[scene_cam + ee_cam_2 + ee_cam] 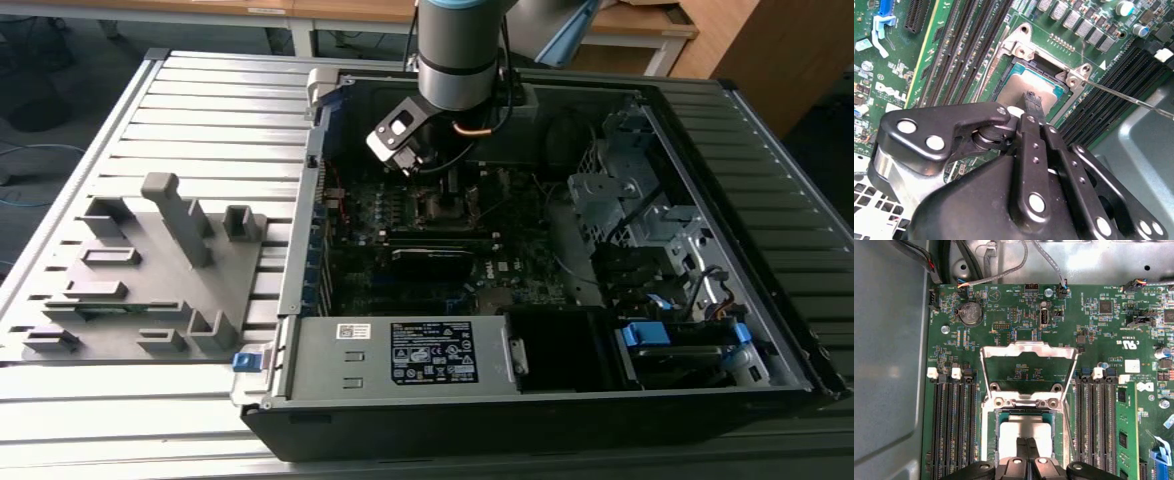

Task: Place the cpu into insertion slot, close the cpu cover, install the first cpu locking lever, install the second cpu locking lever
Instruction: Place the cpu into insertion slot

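Observation:
The cpu (pixel 1026 426), a silver-grey square, lies in the insertion slot (pixel 988 440) on the green motherboard; it is also in the second wrist view as the cpu (pixel 1013 86) inside the slot's metal rim (pixel 1019 49). The cpu cover (pixel 1026 348) stands swung open beyond the slot, with bare board showing through its window. My gripper (pixel 1027 444) is shut, its black fingertips pressed together right over the chip's top with nothing between them. A thin locking lever (pixel 1126 98) sticks out free beside the slot. In the exterior view the gripper (pixel 430 178) hangs over the slot (pixel 445 207) inside the case.
Rows of black memory slots (pixel 951 425) flank the socket on both sides. The open computer case (pixel 534 390) has a power supply at the front and drive cages (pixel 627 200) on the exterior view's right. A grey fixture (pixel 147 270) sits on the table at that view's left.

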Robot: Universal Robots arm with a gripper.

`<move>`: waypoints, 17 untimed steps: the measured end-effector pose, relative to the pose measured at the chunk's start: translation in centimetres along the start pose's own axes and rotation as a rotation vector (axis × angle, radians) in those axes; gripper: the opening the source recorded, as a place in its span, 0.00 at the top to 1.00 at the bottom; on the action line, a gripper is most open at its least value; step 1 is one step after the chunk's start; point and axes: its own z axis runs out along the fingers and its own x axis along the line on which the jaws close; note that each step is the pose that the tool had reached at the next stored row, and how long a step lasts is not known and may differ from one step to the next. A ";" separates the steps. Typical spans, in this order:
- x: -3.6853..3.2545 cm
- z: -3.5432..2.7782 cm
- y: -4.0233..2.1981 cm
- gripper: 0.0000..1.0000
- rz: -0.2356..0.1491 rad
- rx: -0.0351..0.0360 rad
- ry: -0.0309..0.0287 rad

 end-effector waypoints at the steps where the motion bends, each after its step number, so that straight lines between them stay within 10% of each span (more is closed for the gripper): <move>1: 0.00 -0.01 0.00 0.89 0.000 0.0000 -0.0001; 17: -0.01 0.23 -0.01 0.89 0.000 0.0000 -0.0001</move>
